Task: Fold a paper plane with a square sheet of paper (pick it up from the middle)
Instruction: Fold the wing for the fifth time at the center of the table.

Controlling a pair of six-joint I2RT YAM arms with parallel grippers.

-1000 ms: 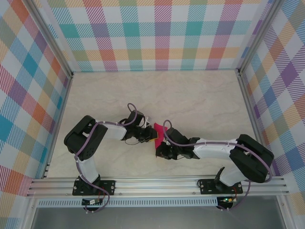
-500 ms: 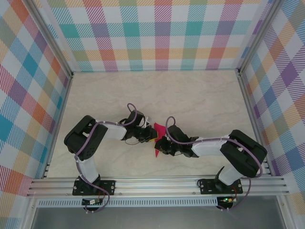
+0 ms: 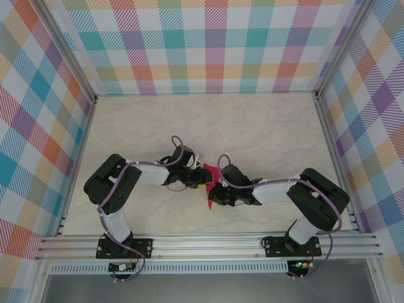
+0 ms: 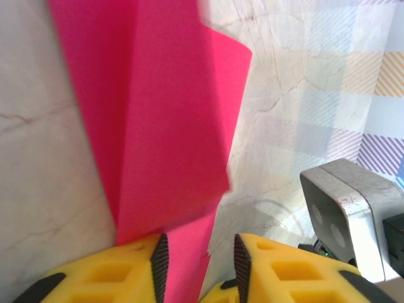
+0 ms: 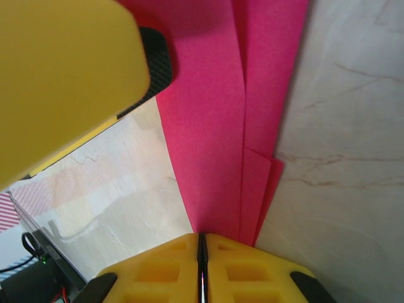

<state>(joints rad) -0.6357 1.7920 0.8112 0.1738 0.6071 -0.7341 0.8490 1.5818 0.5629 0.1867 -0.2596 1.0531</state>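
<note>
The square sheet of paper is now a narrow magenta-pink paper plane (image 3: 211,172) of several folded layers, on the table between the two arms. My right gripper (image 5: 202,243) is nearly shut over it, not gripping it, and the paper plane (image 5: 214,126) runs on beneath the fingertips. My left gripper (image 4: 201,262) is open. The paper plane (image 4: 164,113) passes between its jaws and lies against the left pad (image 4: 161,262), with a gap to the other pad. From above, the left gripper (image 3: 197,180) and right gripper (image 3: 213,189) nearly touch.
The marble-patterned table (image 3: 265,126) is ringed by checked walls and aluminium posts. The left gripper's yellow finger (image 5: 63,82) hangs over the paper in the right wrist view. The right arm's grey camera housing (image 4: 344,214) sits close beside the left gripper.
My left gripper's jaws have parted and let go of the paper. The right gripper stays nearly shut over it, not gripping it, and the right arm has drawn in slightly to the left.
</note>
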